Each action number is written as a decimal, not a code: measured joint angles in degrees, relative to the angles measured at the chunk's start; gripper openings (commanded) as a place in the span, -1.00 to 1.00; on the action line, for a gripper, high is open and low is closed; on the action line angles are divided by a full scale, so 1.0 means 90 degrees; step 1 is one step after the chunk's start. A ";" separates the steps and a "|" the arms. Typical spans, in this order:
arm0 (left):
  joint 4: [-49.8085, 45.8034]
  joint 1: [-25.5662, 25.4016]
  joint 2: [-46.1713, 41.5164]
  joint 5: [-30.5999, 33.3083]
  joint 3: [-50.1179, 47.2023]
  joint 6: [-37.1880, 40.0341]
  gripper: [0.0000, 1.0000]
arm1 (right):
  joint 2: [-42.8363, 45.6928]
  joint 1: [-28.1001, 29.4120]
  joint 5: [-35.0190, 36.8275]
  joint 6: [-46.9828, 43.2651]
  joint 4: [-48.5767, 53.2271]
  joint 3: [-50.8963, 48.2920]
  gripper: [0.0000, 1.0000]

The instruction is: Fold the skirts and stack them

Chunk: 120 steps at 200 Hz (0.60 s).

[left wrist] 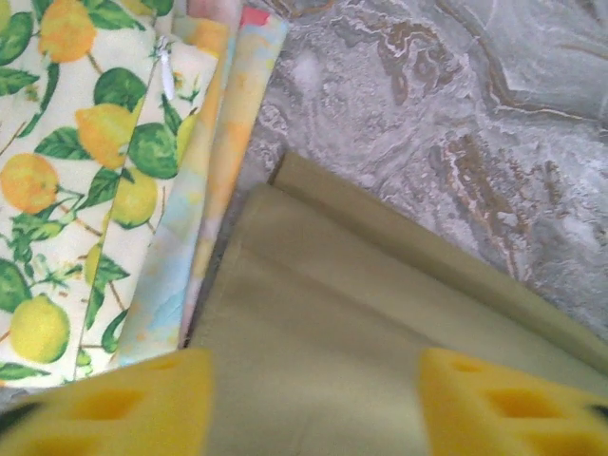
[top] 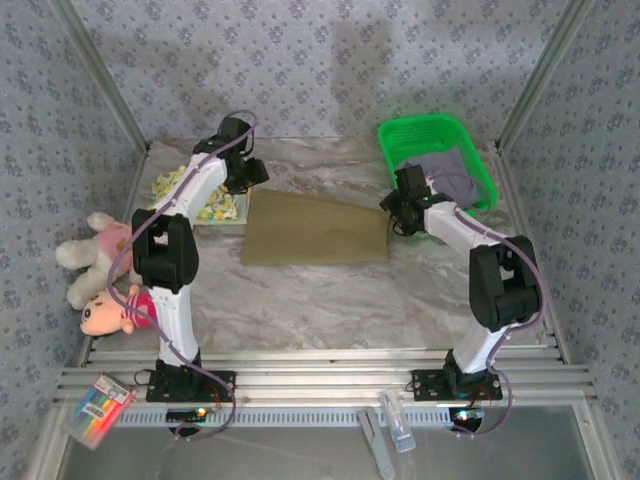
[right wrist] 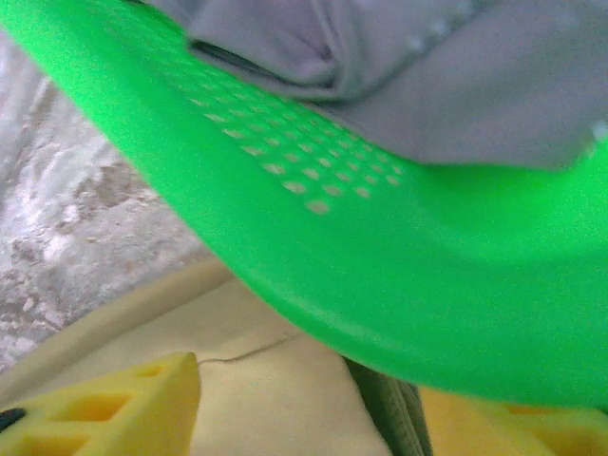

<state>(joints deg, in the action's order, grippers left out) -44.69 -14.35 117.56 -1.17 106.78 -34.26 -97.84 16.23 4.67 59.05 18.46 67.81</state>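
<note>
**Olive skirt flat on the table, both end effectors released**

From the top camera, the olive-khaki skirt (top: 315, 228) lies folded into a flat rectangle on the marble table (top: 330, 300), about midway between the two arms. The left end effector (top: 247, 180) is at the skirt's far left corner, and the right end effector (top: 398, 212) is at its far right corner. Just left of the olive skirt is the lemon-print skirt (top: 222, 210), partly covered by the left arm. A green basket (top: 395, 150) stands at the far right of the table and holds the lavender skirt (top: 452, 170). Two plush toys (top: 100, 275) lie off the table's left edge.

In the left wrist view, the yellow fingertips (left wrist: 123, 408) stand well apart with nothing pinched between them, so this end effector is released. The olive-khaki skirt lies under them, its layered edges running diagonally. To its left the pastel-patterned skirt (left wrist: 204, 180) shows as a narrow strip, and the lemon-print skirt lies on top of that, with a small white zip pull visible.

In the right wrist view, the fingertips (right wrist: 104, 408) are also spread, with no cloth clamped, so this end effector is released too. Pale olive cloth lies below them. The perforated wall of the green basket crosses the picture just beyond, and the lavender skirt is bunched inside it.
</note>
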 measured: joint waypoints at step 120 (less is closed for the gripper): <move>0.0952 -0.0491 -0.0257 -0.2118 -0.1923 -0.0085 0.99 | 0.0248 0.1299 -0.1005 -0.1831 -0.1178 -0.0427 1.00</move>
<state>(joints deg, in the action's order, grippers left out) -36.12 -18.76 115.24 -20.23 89.47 -35.03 -95.61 27.92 -4.38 42.57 7.86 63.96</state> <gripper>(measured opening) 0.994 0.999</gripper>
